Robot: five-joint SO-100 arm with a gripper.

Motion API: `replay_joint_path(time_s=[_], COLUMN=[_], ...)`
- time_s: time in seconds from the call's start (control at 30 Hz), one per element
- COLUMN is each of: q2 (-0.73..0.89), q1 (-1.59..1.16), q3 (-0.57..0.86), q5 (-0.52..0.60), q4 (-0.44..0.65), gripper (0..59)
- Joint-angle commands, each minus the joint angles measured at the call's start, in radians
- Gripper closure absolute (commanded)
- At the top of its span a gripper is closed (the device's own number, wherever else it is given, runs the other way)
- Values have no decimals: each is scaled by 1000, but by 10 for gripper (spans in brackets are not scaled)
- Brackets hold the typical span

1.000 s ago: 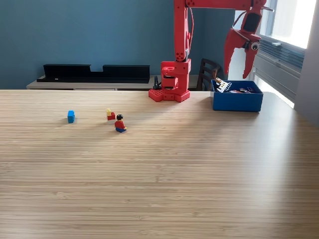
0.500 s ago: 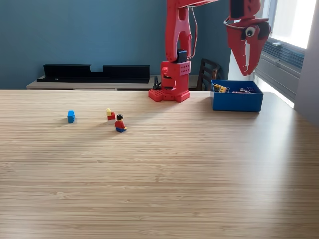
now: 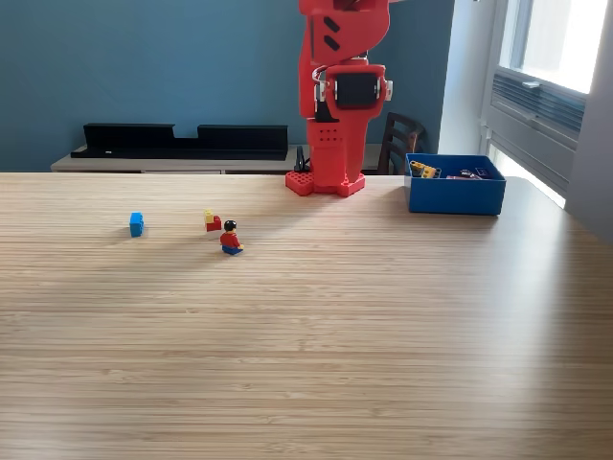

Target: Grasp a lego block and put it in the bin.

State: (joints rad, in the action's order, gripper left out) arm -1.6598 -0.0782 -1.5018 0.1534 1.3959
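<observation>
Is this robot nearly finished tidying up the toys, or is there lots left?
Partly done. The blue bin already holds a few pieces. Nothing is in hand: the red arm's claw is shut, pointing down in front of its base. A blue block, a red-and-yellow piece and a minifigure remain on the table.

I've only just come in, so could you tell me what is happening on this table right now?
A red robot arm stands at the far edge of the wooden table; its shut fingers point down in front of its base. The blue bin on the exterior view's right already holds a few pieces. Three lego items lie loose on the table: a blue block, a red-and-yellow piece and a small figure. Nothing is being handled.
</observation>
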Motion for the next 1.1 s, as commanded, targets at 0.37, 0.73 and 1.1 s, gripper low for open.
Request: replay_joint_path(time_s=[0.37,0.73,1.1], q2=[-83,-81,-81], q1=[-3,48,410], q3=[-17,-43,-74], q5=[-12,32,175], q4=[-49,-133,-193], gripper=[586,586,586])
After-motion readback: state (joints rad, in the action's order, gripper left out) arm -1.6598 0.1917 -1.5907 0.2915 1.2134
